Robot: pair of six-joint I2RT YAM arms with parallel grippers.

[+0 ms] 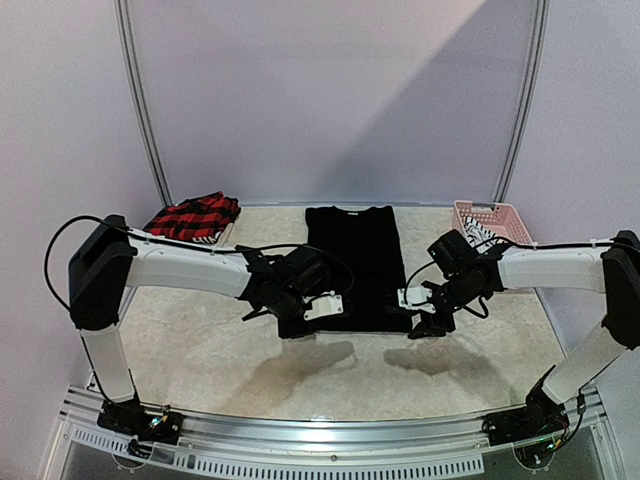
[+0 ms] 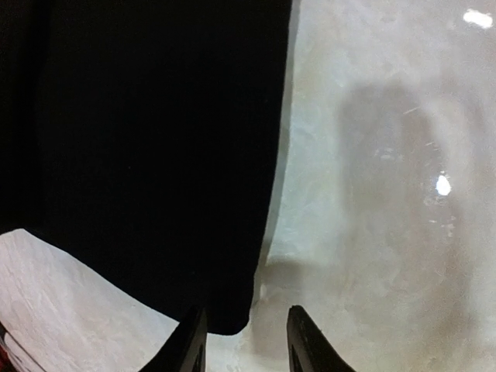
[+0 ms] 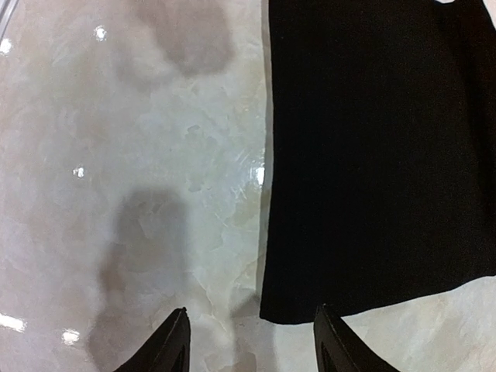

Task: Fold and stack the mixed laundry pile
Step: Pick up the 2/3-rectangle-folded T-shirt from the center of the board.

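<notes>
We see the left gripper (image 2: 248,311) half open and empty at the near left corner of the black T-shirt (image 1: 350,258), the right gripper (image 3: 252,308) half open and empty at its near right corner. The shirt lies flat on the table (image 1: 190,340). Beyond it, left, a red-and-black plaid piece (image 1: 195,215); right, a pink basket (image 1: 492,216), perhaps holding striped cloth (image 1: 483,237).

No readable text, labels, brands, numbers or signs in any view.
</notes>
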